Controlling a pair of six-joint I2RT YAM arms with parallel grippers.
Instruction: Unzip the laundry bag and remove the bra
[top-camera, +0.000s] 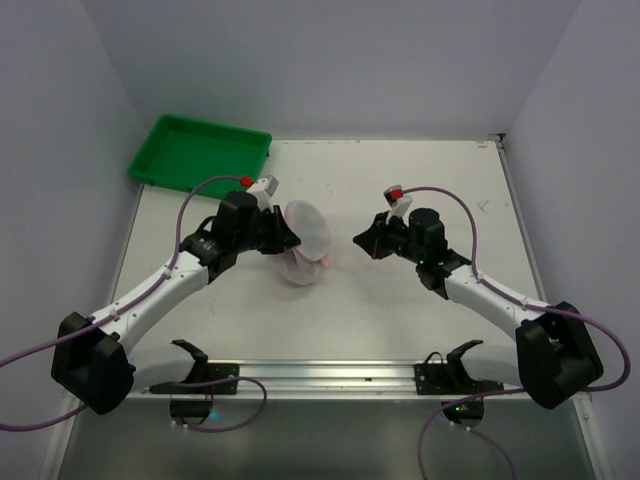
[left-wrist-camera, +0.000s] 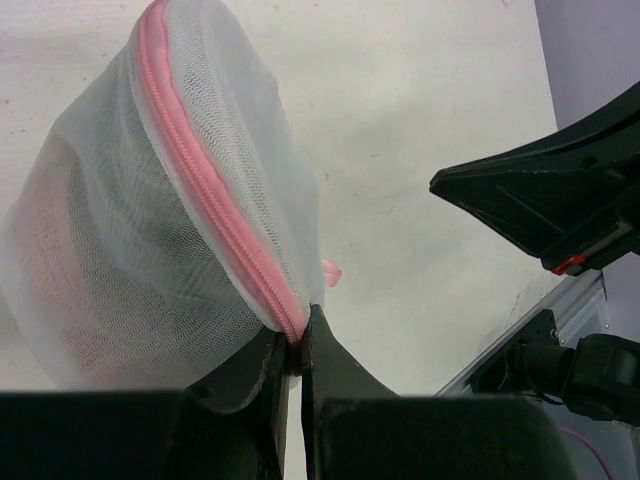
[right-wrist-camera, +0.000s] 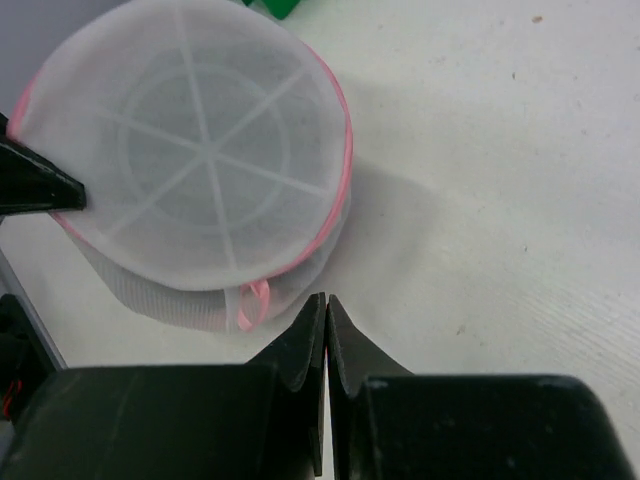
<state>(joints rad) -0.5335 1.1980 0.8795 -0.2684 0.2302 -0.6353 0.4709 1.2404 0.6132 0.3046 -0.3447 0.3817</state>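
The laundry bag (top-camera: 306, 232) is a round white mesh pouch with a pink zipper (left-wrist-camera: 215, 200) round its rim. It stands tilted on edge near the table's middle. My left gripper (top-camera: 290, 243) is shut on the bag's zipper rim (left-wrist-camera: 292, 330) and holds it up. A small pink loop (right-wrist-camera: 252, 303) hangs from the bag's lower edge. My right gripper (right-wrist-camera: 327, 300) is shut, with nothing seen between its fingers. It sits just right of that loop, apart from the bag (right-wrist-camera: 200, 150). The bra is hidden; the mesh shows only a round frame with spokes.
A green tray (top-camera: 200, 150) lies at the table's far left corner. A metal rail (top-camera: 330, 375) runs along the near edge between the arm bases. White walls close in the table on the left, back and right.
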